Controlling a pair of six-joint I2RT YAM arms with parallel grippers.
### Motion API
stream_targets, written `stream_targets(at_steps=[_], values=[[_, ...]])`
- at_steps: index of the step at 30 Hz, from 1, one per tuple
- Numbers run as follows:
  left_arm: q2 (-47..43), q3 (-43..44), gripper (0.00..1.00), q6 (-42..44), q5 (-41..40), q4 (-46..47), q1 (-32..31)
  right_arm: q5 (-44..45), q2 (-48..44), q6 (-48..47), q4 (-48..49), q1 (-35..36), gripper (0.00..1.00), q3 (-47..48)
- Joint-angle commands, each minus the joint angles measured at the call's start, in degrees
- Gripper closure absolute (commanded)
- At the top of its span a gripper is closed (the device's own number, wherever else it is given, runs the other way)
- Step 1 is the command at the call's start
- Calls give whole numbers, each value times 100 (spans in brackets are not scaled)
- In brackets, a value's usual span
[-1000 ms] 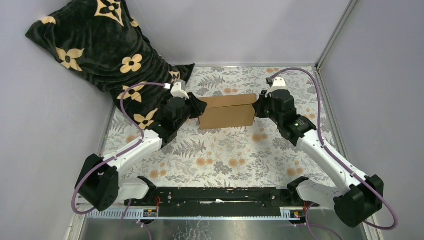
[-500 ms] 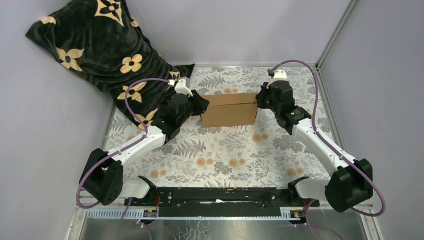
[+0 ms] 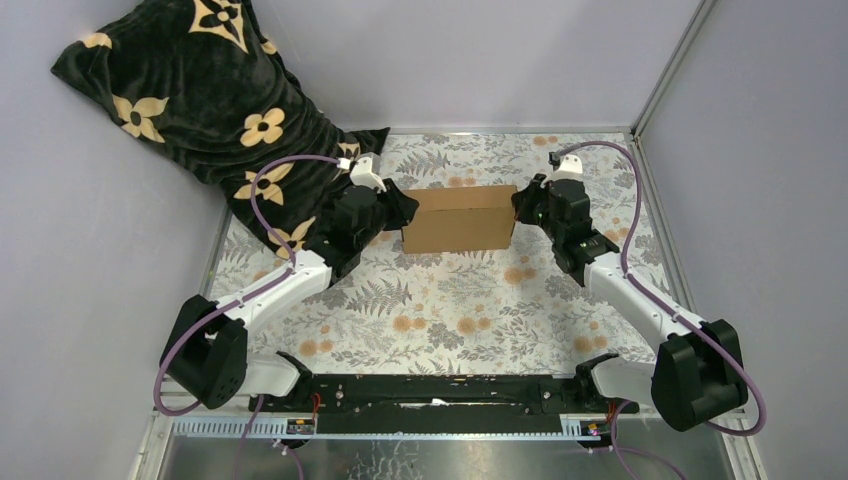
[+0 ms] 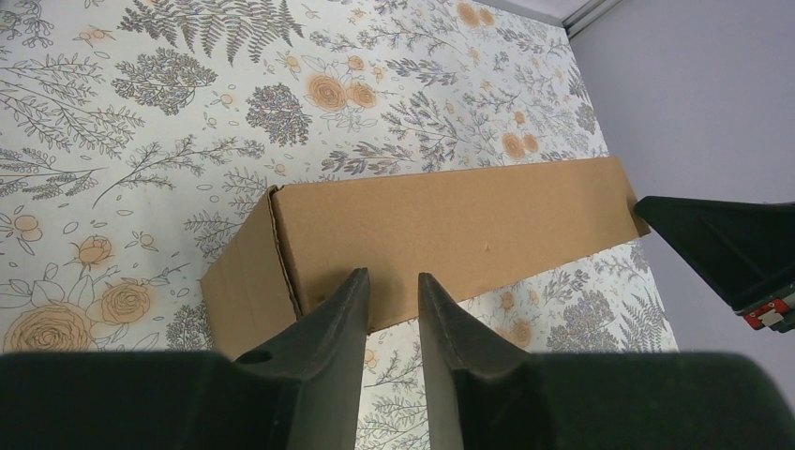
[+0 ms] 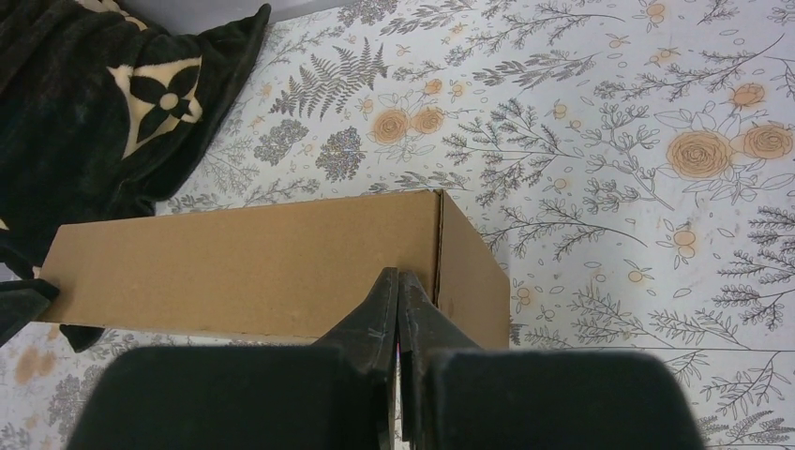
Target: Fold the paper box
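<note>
Nudged slightly right and toward the far wall since a second ago: the brown cardboard box (image 3: pixel 460 218), its top now flat and shut in place of the slightly raised lid panel of a second earlier. Also shifted: the right arm, elbow drawn in closer to its base and wrist carried a touch farther back, with the right end effector (image 3: pixel 522 204) at the box's right end. Seen from the right wrist camera with fingers pressed fully together, gripping nothing, tips touching the box's top edge close to the right-hand corner. On the other side, the left end effector (image 3: pixel 398 214) up against the box's left end, wrist shifted a little compared with a second ago but otherwise in much the same place. Seen from the left wrist camera with fingers a narrow gap apart, nothing between them, tips at a long edge of the box near the left corner; hard to tell whether touching or just short. Box resting on the flower-and-fern patterned surface (image 3: pixel 450 310), around the middle of its far half, flanked end to end by the two arms, near the corner of a black blanket (image 3: pixel 200 90) with cream flowers. Judging by the closed, squared-up shape, probably close to the end of the folding, with perhaps only a last press on the lid left to do.
</note>
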Motion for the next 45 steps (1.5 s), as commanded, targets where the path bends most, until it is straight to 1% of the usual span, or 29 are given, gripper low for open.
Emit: stream_targets(at_steps=[1, 3, 9, 12, 17, 21, 27, 29, 34, 37, 41, 45], values=[[412, -432, 66, 184, 168, -1692, 7, -80, 169, 122, -1076, 16, 100, -271], [421, -424, 66, 163, 177, -1660, 4, -143, 166, 128, -1255, 15, 100, -290], [381, -210, 64, 306, 319, -1556, 4, -421, -25, 71, -1164, 16, 100, -190], [358, 59, 63, 432, 355, -1726, 6, -423, -144, -75, -1313, 16, 98, 318], [400, 405, 62, 537, 305, -1933, 4, -938, 68, -236, -1647, 16, 96, 1351], [417, 434, 62, 539, 267, -1950, 4, -1510, 275, -154, -1634, 16, 97, 1801], [483, 442, 62, 503, 270, -1924, 4, -2328, 575, 198, -1181, 98, 98, 1732], [497, 462, 61, 510, 265, -1941, 4, -2458, 686, 250, -917, 220, 99, 1625], [528, 469, 61, 526, 232, -1960, 6, -2422, 1129, 291, -873, 424, 100, 1472], [536, 436, 61, 504, 238, -1917, 6, -2388, 1275, 358, -807, 421, 100, 1176], [591, 429, 61, 477, 293, -1854, 4, -2190, 1115, 357, -757, 421, 100, 827], [611, 478, 61, 504, 255, -1856, 4, -1741, 822, 261, -1058, 361, 100, 1043]])
